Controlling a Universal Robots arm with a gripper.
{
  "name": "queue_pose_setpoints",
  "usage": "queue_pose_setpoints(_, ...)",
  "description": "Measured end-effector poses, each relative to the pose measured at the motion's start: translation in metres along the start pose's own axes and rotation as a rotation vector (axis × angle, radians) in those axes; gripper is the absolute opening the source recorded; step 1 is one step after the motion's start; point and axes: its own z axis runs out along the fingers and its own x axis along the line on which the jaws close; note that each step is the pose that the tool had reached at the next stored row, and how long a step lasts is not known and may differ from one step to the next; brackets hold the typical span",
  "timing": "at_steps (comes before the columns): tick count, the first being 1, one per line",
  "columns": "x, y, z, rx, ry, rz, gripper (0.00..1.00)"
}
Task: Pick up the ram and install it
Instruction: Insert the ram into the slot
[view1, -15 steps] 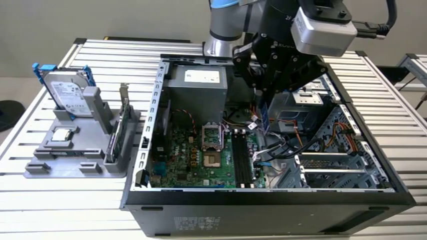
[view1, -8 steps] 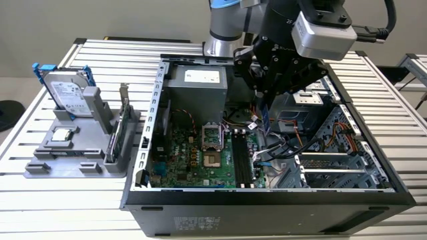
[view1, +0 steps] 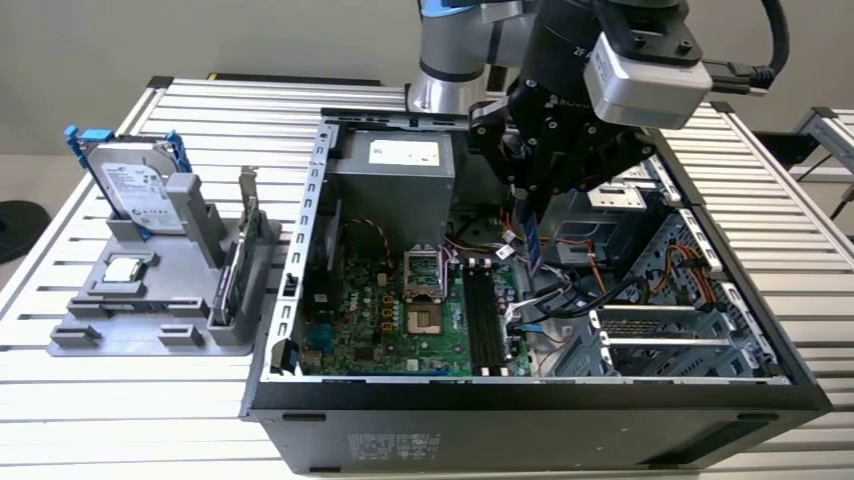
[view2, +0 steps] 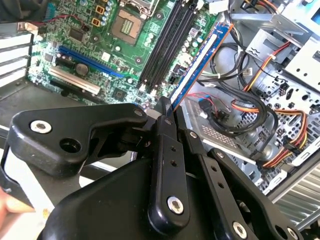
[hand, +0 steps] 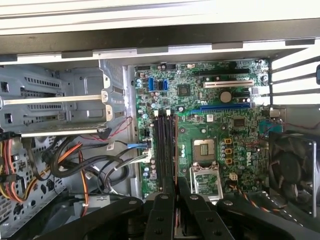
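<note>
While the gripper (view1: 534, 205) hangs inside the open computer case (view1: 534, 410), its jaws are closed tight on one short end of the ram (view1: 535, 245), and no gap shows between them and the stick in the second wrist view. The ram (view2: 200, 60) reaches straight out from the jaws. Its long axis runs steeply down toward the motherboard (view1: 387, 320), and its free end is the low one. In the second wrist view it shows a blue face with a pale label and an orange edge. In the first wrist view it shows edge-on as a thin orange line (hand: 176, 150).

The stick sits just beside the black memory slots (hand: 162, 150), lined up along their length. Whether its free end touches the board cannot be told.

There is one ram, held by the one gripper. Well apart from the slots, outside the case on the exterior view's left, a grey fixture (view1: 134, 335) on the counter (view1: 134, 400) carries one hard drive (view1: 134, 185) in a blue bracket and one processor chip (view1: 124, 268).
</note>
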Motion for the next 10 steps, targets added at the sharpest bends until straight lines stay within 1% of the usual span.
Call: queue_pose_setpoints(10,0.0011,-0.0001,0.0059,0.0001,0.0,0.001,0.0)
